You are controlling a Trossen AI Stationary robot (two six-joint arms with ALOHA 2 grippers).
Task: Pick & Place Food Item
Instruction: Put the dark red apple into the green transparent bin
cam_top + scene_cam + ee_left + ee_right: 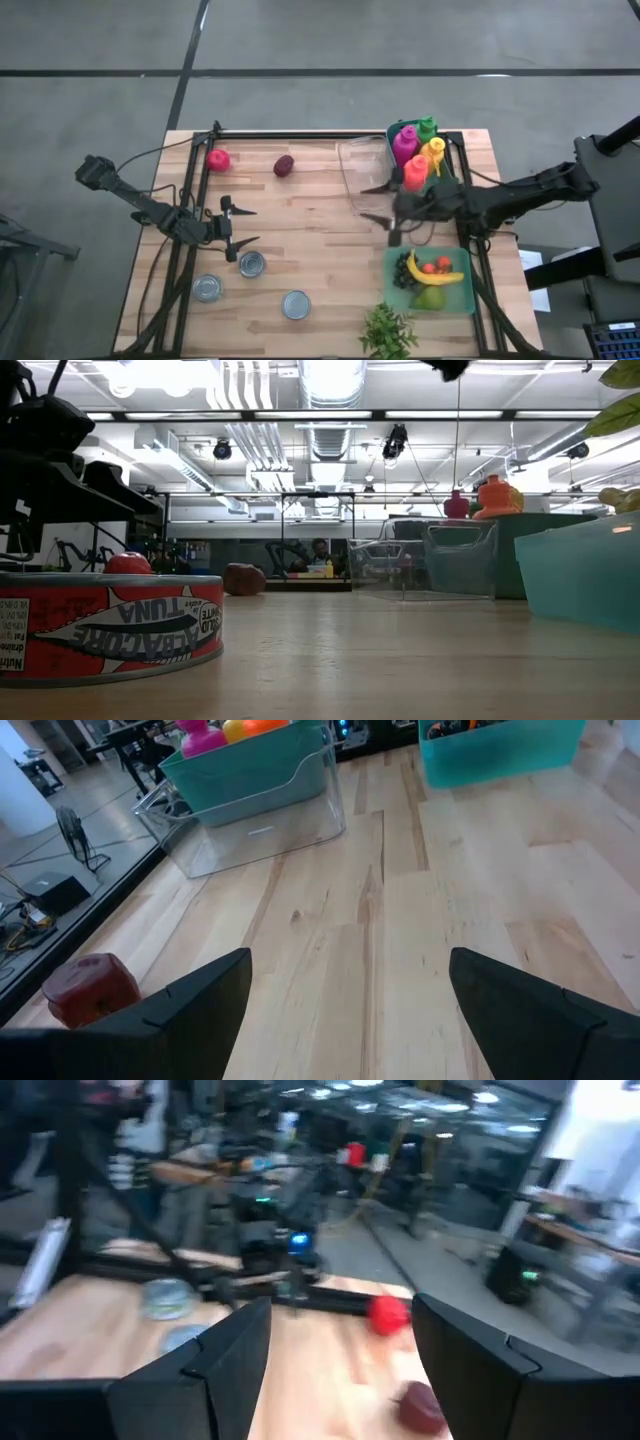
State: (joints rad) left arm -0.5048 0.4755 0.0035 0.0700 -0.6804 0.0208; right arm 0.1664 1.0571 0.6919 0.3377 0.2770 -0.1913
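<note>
Overhead looks straight down; low camera level, close behind tuna can (105, 628).

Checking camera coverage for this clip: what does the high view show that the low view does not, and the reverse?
Only the high view shows both arms, the open left end effector and open right end effector, neither holding anything, plus three cans, the fruit tray and a green plant. Only the low view shows the tuna label on the nearest can and the room behind the table. Both share the clear bin, the teal bin of bottles, the pink item and the dark red item.
</note>
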